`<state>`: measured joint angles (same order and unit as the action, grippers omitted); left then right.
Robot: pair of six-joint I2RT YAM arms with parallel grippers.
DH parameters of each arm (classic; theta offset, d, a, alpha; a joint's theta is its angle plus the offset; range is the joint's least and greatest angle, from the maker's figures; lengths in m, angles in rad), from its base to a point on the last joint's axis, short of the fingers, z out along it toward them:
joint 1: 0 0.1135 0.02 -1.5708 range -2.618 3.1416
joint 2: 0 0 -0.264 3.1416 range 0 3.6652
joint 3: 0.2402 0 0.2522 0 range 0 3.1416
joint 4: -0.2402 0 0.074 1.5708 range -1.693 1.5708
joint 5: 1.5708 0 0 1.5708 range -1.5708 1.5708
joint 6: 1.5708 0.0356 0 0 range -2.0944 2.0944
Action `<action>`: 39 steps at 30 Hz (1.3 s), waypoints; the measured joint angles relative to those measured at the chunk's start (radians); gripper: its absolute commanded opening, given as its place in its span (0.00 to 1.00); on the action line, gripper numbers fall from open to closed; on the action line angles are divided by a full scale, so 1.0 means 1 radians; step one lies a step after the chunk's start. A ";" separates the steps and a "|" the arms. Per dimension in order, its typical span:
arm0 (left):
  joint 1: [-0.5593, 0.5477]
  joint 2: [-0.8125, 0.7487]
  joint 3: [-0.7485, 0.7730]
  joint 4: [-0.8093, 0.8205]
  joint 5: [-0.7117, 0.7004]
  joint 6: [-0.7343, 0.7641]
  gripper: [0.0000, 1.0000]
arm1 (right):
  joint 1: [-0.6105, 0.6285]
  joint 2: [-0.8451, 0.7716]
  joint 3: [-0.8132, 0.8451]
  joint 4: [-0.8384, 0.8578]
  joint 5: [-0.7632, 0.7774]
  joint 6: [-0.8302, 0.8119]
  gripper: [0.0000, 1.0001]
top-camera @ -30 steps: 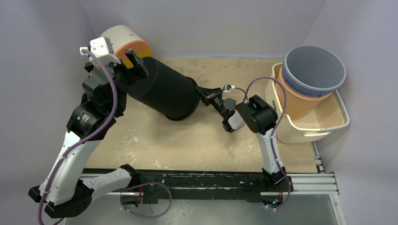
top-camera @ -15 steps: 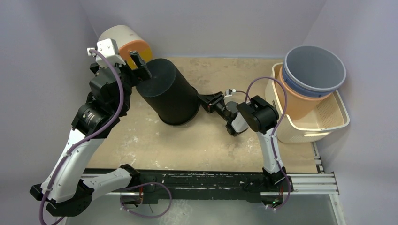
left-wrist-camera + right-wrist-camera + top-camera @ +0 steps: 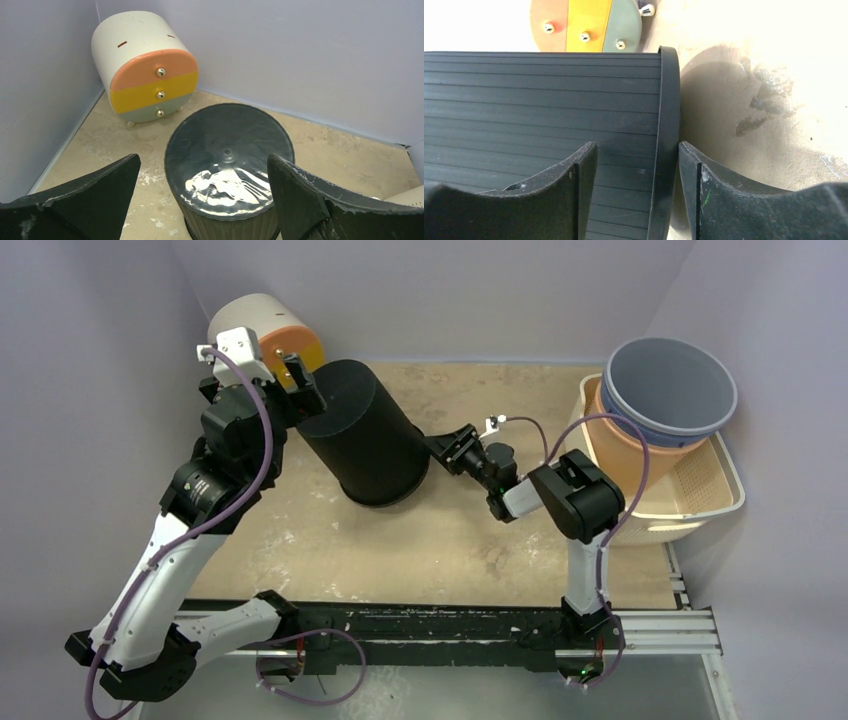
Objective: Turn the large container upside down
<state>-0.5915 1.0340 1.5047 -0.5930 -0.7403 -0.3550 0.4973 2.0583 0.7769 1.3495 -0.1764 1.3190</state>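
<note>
The large container (image 3: 365, 435) is a black ribbed bin that stands mouth-down on the table, its glossy flat base (image 3: 229, 150) facing up. My left gripper (image 3: 300, 380) hovers open at its upper left; in the left wrist view the left gripper (image 3: 203, 160) has its jaws wide apart above the base, touching nothing. My right gripper (image 3: 447, 447) is low at the bin's right side. In the right wrist view the right gripper (image 3: 638, 150) is open, the container's thick rim (image 3: 668, 125) lying loosely between its fingers beside the ribbed wall (image 3: 539, 100).
A white drawer unit (image 3: 265, 330) with orange, yellow and green fronts (image 3: 152, 90) stands in the back left corner, close behind the bin. A beige basket (image 3: 700, 510) at the right holds an orange tub and a blue-grey bucket (image 3: 668, 385). Walls enclose three sides.
The container has swung from a steep tilt to standing base-up. My right gripper has opened off its rim. My left gripper has barely moved, staying near the base.
</note>
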 measured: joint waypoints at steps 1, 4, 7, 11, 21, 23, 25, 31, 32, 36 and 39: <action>0.000 0.000 -0.001 0.000 0.000 0.000 0.94 | 0.000 -0.030 0.000 -0.038 0.006 -0.026 0.64; 0.000 -0.005 -0.009 0.000 0.000 0.000 0.94 | 0.000 -0.090 0.014 -0.152 0.027 -0.105 0.68; 0.000 -0.006 -0.013 0.000 0.000 0.000 0.94 | 0.000 -0.118 0.050 -0.280 0.059 -0.181 0.71; 0.000 -0.008 -0.024 0.002 0.001 0.000 0.94 | 0.000 -0.124 0.055 -0.393 0.074 -0.236 0.72; 0.000 -0.008 -0.032 0.001 0.004 0.000 0.94 | 0.050 -0.228 0.098 -0.774 0.233 -0.442 0.76; 0.000 -0.005 -0.032 0.001 0.005 0.000 0.94 | 0.082 -0.262 0.127 -0.832 0.273 -0.482 0.76; 0.000 -0.002 -0.032 0.001 0.005 0.000 0.94 | 0.111 -0.288 0.150 -0.874 0.305 -0.520 0.76; 0.000 0.001 -0.032 0.000 0.005 0.000 0.94 | 0.181 -0.313 0.189 -0.978 0.342 -0.585 0.76; 0.000 0.001 -0.032 0.000 0.005 0.001 0.94 | 0.192 -0.313 0.189 -0.989 0.342 -0.592 0.76; 0.000 0.001 -0.032 0.000 0.005 0.003 0.94 | 0.232 -0.296 0.210 -1.024 0.330 -0.618 0.76; 0.000 0.004 -0.032 0.000 0.005 0.004 0.94 | 0.244 -0.214 0.310 -1.031 0.306 -0.640 0.76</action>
<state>-0.5915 1.0378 1.4723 -0.5926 -0.7357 -0.3511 0.7414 1.8439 1.0866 0.3183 0.1295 0.6788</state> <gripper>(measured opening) 0.942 0.760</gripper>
